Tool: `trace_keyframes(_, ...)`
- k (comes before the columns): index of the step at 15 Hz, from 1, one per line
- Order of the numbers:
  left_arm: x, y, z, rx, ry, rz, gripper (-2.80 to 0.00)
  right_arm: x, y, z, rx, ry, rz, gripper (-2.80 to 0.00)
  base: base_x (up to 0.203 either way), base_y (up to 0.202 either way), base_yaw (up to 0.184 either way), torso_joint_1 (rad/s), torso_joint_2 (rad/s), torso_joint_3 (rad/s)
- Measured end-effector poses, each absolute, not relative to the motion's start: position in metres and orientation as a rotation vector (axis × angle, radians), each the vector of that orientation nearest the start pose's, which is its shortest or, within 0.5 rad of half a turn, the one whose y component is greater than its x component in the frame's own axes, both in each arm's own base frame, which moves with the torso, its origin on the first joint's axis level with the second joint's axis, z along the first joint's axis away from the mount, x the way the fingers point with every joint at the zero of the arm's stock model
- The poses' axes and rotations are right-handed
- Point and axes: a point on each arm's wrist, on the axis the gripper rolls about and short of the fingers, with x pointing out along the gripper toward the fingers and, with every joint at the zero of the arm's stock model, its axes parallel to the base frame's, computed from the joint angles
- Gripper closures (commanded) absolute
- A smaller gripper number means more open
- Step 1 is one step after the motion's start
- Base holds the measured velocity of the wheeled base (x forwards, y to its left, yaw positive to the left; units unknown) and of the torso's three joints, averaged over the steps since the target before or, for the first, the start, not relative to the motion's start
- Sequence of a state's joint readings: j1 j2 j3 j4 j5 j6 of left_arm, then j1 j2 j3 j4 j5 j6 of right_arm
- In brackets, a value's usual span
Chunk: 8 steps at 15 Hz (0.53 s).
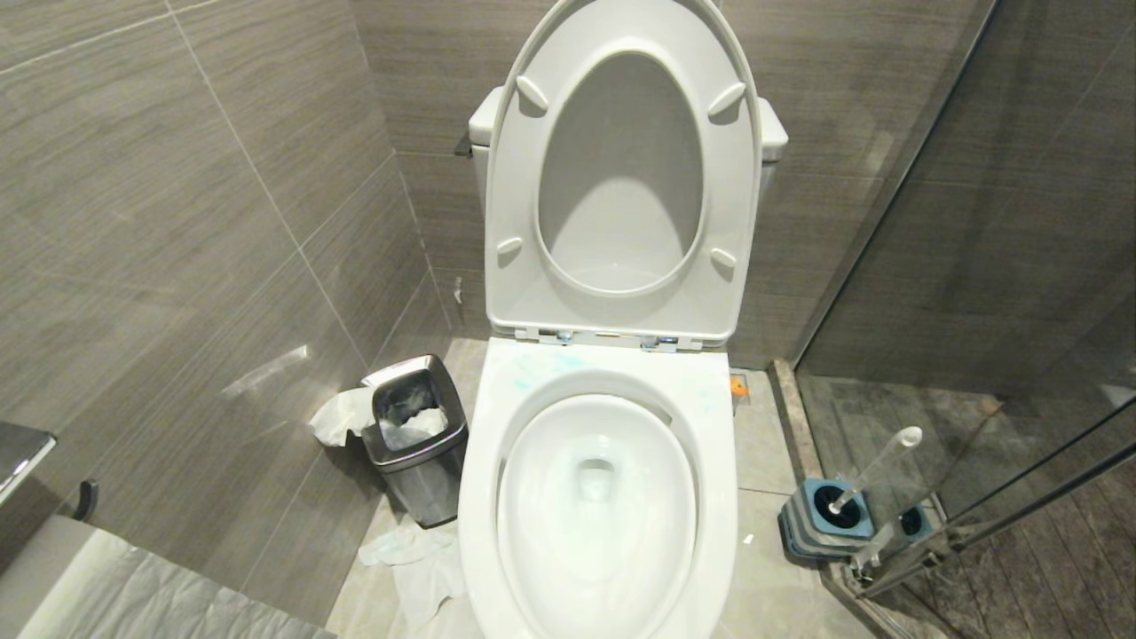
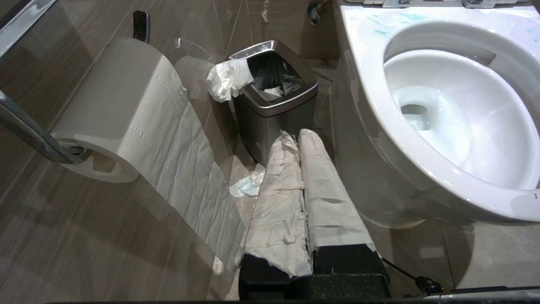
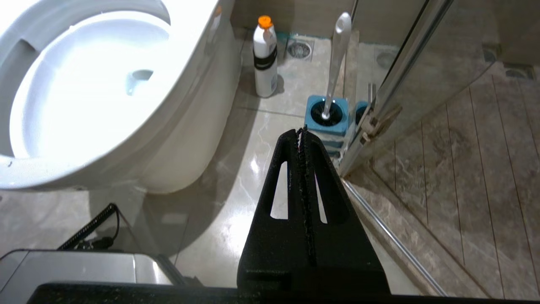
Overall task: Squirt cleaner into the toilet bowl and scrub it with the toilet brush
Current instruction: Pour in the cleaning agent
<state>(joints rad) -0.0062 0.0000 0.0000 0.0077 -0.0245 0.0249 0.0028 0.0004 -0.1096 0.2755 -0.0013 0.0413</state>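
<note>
Lining up shut, empty right gripper [image 3: 302, 131] on brush [image 3: 337, 63] at twelve o'clock, handle near upright, bottle [image 3: 265, 59] at eleven.

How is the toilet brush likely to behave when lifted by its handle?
The toilet brush probably feels light, being slim. Its glossy handle may be slippery. Leaning in its holder, it could drag the small holder along or tip it.
</note>
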Motion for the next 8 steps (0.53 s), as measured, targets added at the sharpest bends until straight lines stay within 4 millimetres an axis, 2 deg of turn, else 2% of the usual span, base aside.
trace_keyframes(5,-0.0228,-0.0004,0.0747,0.024,0.007,-0.031,0.00,-0.0241,-0.0005,0.0788,0.057,-0.003,-0.016,0.00,0.000,0.000,0.000,0.000,0.00,0.000)
trace_keyframes(8,-0.0228,-0.0004,0.0747,0.025,0.007,-0.031,0.00,-0.0229,-0.0005,0.0767,0.060,-0.009,-0.018,0.00,0.000,0.000,0.000,0.000,0.00,0.000)
